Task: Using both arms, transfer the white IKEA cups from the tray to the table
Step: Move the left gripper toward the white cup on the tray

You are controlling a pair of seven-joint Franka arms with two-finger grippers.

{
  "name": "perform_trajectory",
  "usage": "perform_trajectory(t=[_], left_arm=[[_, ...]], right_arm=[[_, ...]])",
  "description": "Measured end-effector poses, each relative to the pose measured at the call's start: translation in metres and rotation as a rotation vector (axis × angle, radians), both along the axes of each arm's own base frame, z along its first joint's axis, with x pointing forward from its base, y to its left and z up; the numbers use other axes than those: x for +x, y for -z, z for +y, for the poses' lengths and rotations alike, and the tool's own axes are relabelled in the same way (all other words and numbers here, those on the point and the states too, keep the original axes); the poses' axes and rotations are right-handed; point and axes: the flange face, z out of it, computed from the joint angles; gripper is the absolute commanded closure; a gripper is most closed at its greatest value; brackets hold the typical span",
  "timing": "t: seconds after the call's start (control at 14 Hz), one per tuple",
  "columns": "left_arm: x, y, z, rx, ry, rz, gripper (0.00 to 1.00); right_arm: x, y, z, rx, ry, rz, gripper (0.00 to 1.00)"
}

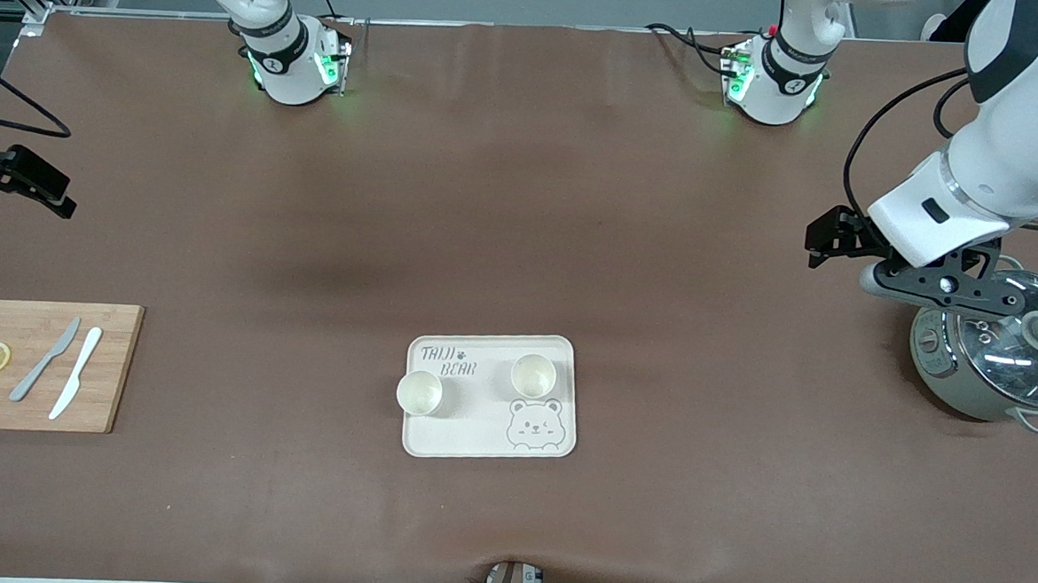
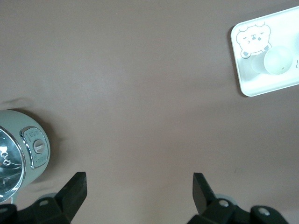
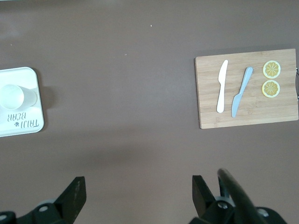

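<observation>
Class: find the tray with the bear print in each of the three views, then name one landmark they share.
Front view: tray at the table's middle, low in the picture.
Left wrist view: tray at the upper right corner.
Right wrist view: tray at the left edge.
Shared landmark: the white cups on it.

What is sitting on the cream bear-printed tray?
Two small cream-white handleless cups stand upright on the cream rectangular bear tray, one at its edge toward the right arm's end. Both look empty. The tray surface under each cup is covered.
</observation>
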Motion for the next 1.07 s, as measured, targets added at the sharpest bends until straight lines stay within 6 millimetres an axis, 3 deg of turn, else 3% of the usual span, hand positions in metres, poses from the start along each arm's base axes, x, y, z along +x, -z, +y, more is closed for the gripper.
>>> perform_trajectory(t=[0.79, 0.93, 1.07], left_arm=[[0.001, 0.004, -0.002, 0.001, -0.035, 0.008, 0.0], [0.007, 0.02, -0.03, -0.005, -0.078, -0.002, 0.0], [0.02, 0.056, -0.08, -0.024, -0.141, -0.022, 0.0]], right_arm=[[-0.001, 0.002, -0.008, 0.006, 0.016, 0.009, 0.0], [-0.002, 0.003, -0.017, 0.009, 0.032, 0.014, 0.0], [-0.002, 0.003, -0.021, 0.01, 0.038, 0.017, 0.0]])
